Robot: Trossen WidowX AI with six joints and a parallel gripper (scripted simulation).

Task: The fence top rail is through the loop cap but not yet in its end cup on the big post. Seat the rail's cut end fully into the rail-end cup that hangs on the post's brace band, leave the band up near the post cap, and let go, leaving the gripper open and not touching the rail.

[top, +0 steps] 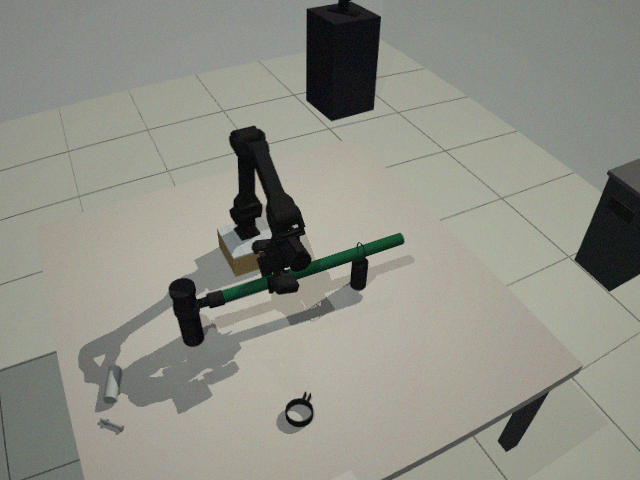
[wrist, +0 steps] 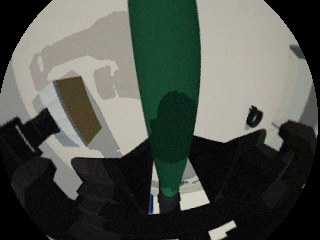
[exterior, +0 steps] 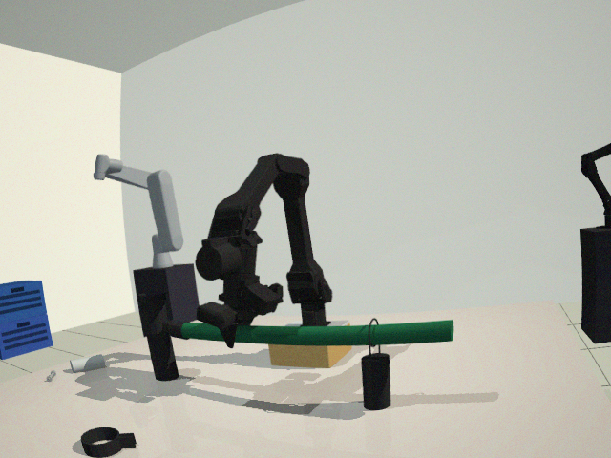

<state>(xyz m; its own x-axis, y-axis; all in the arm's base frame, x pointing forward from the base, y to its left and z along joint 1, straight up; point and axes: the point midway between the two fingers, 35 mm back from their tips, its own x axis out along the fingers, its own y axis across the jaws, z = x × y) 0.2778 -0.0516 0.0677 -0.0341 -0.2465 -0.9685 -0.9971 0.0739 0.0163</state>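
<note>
The green rail (top: 336, 259) (exterior: 305, 335) (wrist: 165, 55) runs nearly level through the wire loop on the short black post (top: 358, 274) (exterior: 376, 382). Its far end sticks out beyond the loop. Its other end meets the black rail-end cup (top: 215, 299) (exterior: 175, 329) (wrist: 169, 201), with no gap seen; how deep it sits inside is hidden. The cup hangs on the side of the big black post (top: 191, 330) (exterior: 163, 357), high up near its cap (top: 182, 287). My gripper (top: 281, 280) (exterior: 229, 333) (wrist: 166, 138) is shut on the rail, between the cup and the loop, nearer the cup.
My arm's base stands on a tan block (top: 245, 266) (exterior: 301, 356) (wrist: 78, 107) behind the rail. A loose black ring clamp (top: 286, 414) (exterior: 100, 449) (wrist: 254, 118) lies near the front. A grey cylinder (top: 112, 384) (exterior: 89, 364) and a small bolt-like part (top: 110, 425) (exterior: 51, 376) lie at the left.
</note>
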